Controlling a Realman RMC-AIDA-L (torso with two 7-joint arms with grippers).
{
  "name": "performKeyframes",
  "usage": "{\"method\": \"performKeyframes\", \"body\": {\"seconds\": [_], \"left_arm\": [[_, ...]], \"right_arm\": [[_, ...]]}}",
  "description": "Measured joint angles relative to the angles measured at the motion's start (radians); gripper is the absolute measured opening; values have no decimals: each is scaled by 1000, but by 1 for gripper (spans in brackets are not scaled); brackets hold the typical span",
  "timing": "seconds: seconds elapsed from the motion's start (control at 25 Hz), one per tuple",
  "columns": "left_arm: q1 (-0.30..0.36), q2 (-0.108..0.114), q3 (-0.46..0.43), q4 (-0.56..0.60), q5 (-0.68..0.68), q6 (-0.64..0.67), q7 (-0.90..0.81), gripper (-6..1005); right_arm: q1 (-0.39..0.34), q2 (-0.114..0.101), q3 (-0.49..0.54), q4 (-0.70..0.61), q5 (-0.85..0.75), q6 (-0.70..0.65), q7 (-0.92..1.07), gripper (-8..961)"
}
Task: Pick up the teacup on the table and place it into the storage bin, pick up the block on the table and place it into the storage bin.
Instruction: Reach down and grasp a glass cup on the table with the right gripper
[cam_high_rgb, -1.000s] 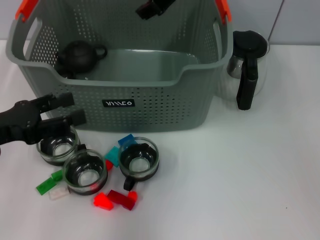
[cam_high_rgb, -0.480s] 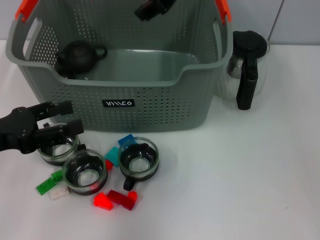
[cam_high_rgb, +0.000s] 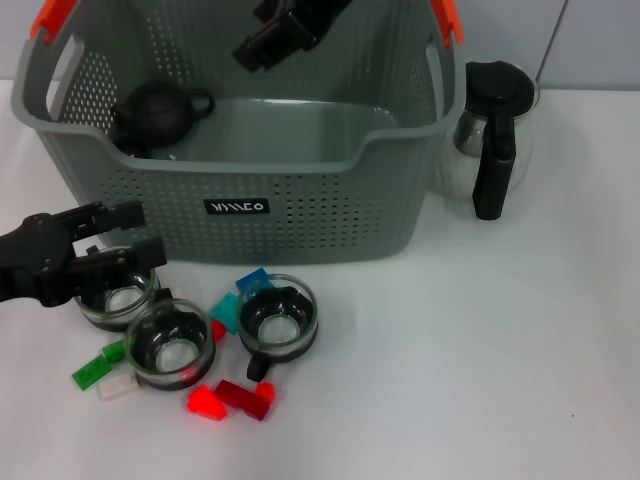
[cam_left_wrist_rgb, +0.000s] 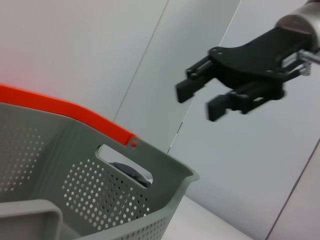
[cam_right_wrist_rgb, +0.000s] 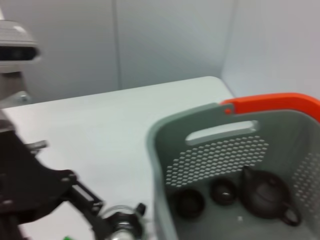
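Three glass teacups stand in front of the storage bin (cam_high_rgb: 300, 160): one at the left (cam_high_rgb: 115, 297), one in the middle (cam_high_rgb: 170, 345), one at the right (cam_high_rgb: 278, 318). Small blocks lie around them: green (cam_high_rgb: 93, 369), white (cam_high_rgb: 117, 386), red (cam_high_rgb: 205, 402), dark red (cam_high_rgb: 246, 396), teal (cam_high_rgb: 230, 303). My left gripper (cam_high_rgb: 146, 232) hovers open well above the left teacup, holding nothing. High above the bin's back, my right gripper (cam_high_rgb: 262, 42) is open and empty; the left wrist view shows it too (cam_left_wrist_rgb: 199, 102).
A dark teapot (cam_high_rgb: 157, 112) and small dark cups (cam_right_wrist_rgb: 187, 202) sit inside the bin. A glass pitcher with a black handle (cam_high_rgb: 495, 130) stands to the right of the bin. Bare white table stretches across the front right.
The right gripper has moved left above the bin. The left gripper shifted slightly, then held still.
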Motion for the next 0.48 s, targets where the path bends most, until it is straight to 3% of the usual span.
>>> {"method": "performKeyframes", "body": {"seconds": [0.48], "left_arm": [[0,0,0,0,0,-7,0,823]], "right_arm": [[-12,-9,2,-38,68,-169,-6,507]]}}
